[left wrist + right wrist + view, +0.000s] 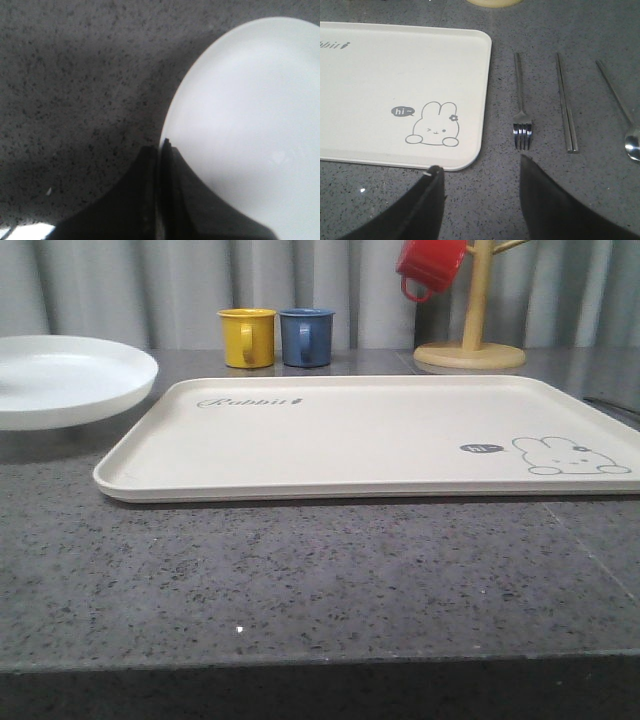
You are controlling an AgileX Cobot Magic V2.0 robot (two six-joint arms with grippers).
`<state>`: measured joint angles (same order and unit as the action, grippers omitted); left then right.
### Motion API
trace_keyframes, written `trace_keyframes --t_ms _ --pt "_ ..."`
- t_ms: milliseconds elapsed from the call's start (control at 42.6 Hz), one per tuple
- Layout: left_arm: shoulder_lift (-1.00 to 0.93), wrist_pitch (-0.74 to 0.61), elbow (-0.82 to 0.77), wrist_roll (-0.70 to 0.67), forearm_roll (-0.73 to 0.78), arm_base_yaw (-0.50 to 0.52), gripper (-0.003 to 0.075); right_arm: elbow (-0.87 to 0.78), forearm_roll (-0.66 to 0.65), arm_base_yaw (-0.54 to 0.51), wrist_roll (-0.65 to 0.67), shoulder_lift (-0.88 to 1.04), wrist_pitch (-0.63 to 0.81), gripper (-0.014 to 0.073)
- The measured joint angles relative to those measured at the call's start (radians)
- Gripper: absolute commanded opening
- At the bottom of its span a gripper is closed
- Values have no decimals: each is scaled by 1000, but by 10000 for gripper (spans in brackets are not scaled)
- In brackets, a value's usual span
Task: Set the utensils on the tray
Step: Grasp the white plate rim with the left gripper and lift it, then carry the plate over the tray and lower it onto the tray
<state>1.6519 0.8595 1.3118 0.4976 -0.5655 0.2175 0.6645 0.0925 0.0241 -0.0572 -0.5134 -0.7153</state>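
Note:
The cream tray point(350, 430) with "Rabbit" script lies flat on the grey counter, with nothing on it. A round white plate point(70, 380) is at the far left, beside the tray. In the left wrist view my left gripper point(159, 145) is shut on the rim of the plate point(250, 110). My right gripper point(480, 167) is open over bare counter near the rabbit corner of the tray point(395, 65). Just beyond it, beside the tray, lie a silver fork point(521, 110), a pair of chopsticks point(567, 105) and a spoon point(620, 107), side by side and apart.
A yellow mug point(246, 337) and a blue mug point(306, 337) stand behind the tray. A red mug point(430, 267) hangs on a wooden mug tree point(472, 340) at the back right. The counter's front edge point(320, 660) runs well in front of the tray.

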Motion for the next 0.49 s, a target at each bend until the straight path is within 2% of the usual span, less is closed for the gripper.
trace_keyframes --t_ms 211,493 --pt "-57 52 55 0 -13 -84 -20 0 0 0 0 0 0 383" --pt "-39 55 57 2 -19 -312 -20 0 0 0 0 0 0 383"
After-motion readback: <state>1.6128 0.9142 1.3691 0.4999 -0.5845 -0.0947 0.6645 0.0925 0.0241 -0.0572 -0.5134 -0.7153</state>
